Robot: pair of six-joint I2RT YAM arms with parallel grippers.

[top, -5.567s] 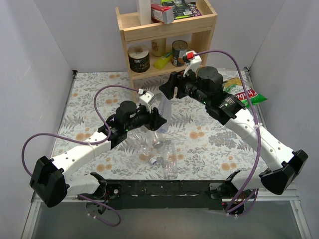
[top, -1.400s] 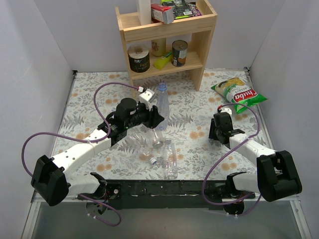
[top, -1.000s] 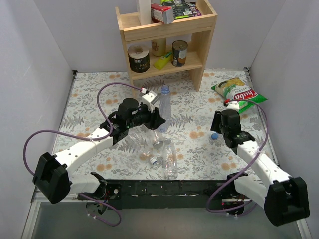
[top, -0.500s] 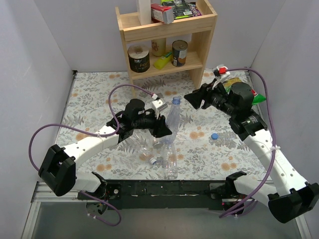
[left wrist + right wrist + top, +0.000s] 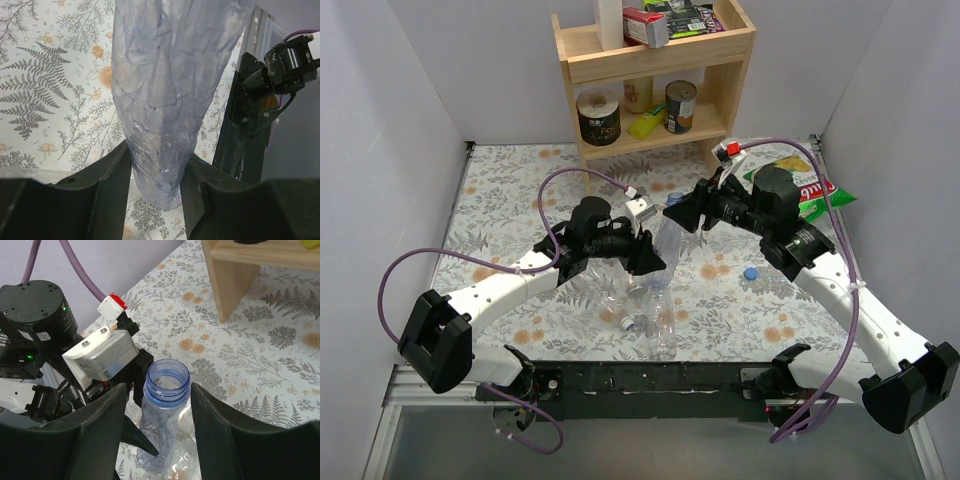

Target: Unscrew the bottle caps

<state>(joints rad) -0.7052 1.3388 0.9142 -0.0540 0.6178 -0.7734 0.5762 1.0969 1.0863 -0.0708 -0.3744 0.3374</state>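
Currently: blue-tinted bottle (image 5: 161, 440), near table (image 5: 510, 190) centre, clamped low on body by left gripper (image 5: 155, 167), near upright, held for right gripper to take. Neck open, capless; right gripper (image 5: 158, 390) spread wide, straddling neck, gripping nothing. Loose blue cap (image 5: 751, 272) on table, 4 o'clock of bottle.

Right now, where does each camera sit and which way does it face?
Top external: above, behind the bases, facing down on the table; left arm and right arm show.
Left wrist: looks along the left fingers at the clamped bottle.
Right wrist: looks down between the right fingers at the bottle's open mouth.
All share that bottle.
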